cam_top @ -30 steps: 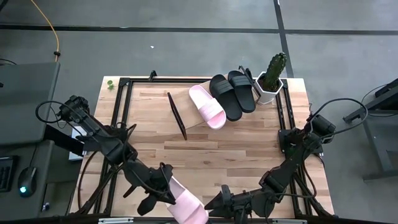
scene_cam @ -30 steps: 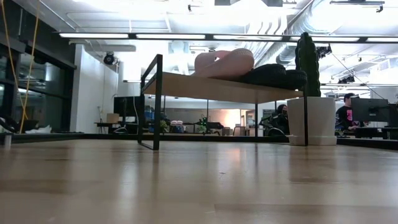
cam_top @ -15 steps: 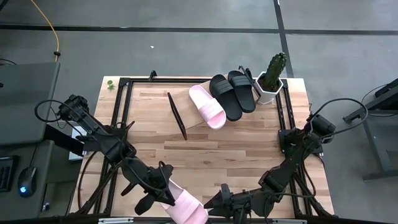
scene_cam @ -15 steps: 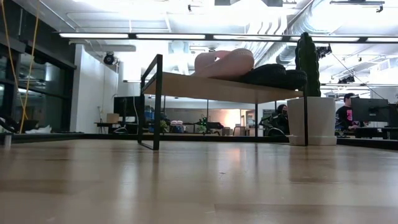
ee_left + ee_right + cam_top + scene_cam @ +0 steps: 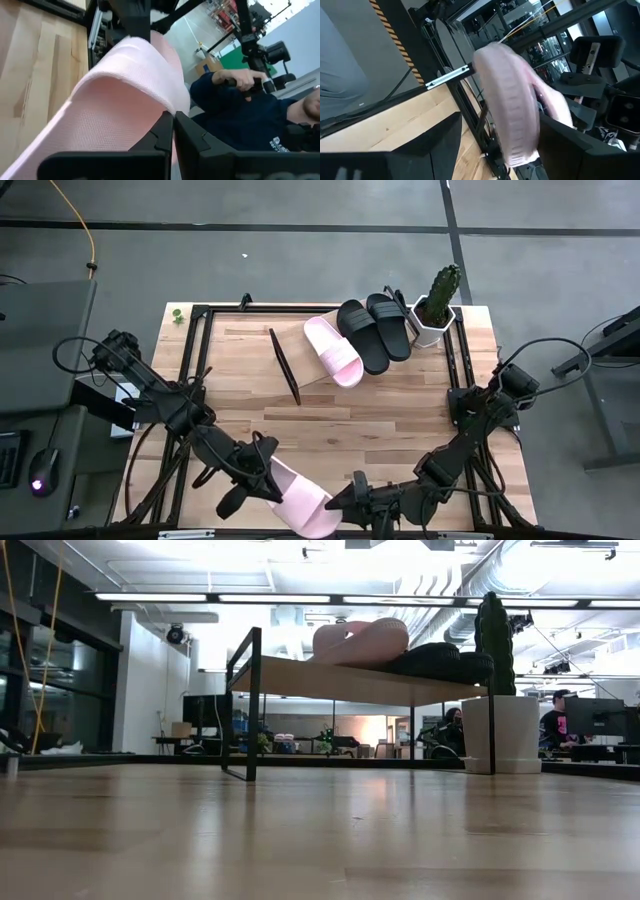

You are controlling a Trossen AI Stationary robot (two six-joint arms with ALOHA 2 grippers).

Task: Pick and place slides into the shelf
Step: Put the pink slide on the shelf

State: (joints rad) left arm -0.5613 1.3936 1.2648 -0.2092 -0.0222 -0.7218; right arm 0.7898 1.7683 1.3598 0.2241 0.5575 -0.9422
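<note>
Since a second ago, the left end effector [image 5: 262,483] has risen a little, carrying the pale pink slide [image 5: 298,500] with it. That left end effector is clenched tight on the wide strap of this slide; in the left wrist view the two dark fingers [image 5: 161,134] meet with the pink strap [image 5: 125,85] pinched at them. The slide sits at the near edge of the bench [image 5: 380,415], angled with its far end toward the right.

Just beside that end, the right end effector [image 5: 345,502] stands with its fingers spread wide, grasping nothing; its wrist view shows the pink slide [image 5: 512,105] edge-on in front of the parted fingers, though whether they touch it cannot be told.

Farther out, across the bench at its far side, the shelf [image 5: 300,355] carries the other three slides: a second pink slide [image 5: 333,352] and, next to it, two black slides [image 5: 362,335] side by side. The low view shows them resting on top of the light plank [image 5: 340,680]. A white pot with a cactus [image 5: 437,305] stands just beside the shelf's right end. A person [image 5: 250,115] in a dark top shows beyond the bench.
</note>
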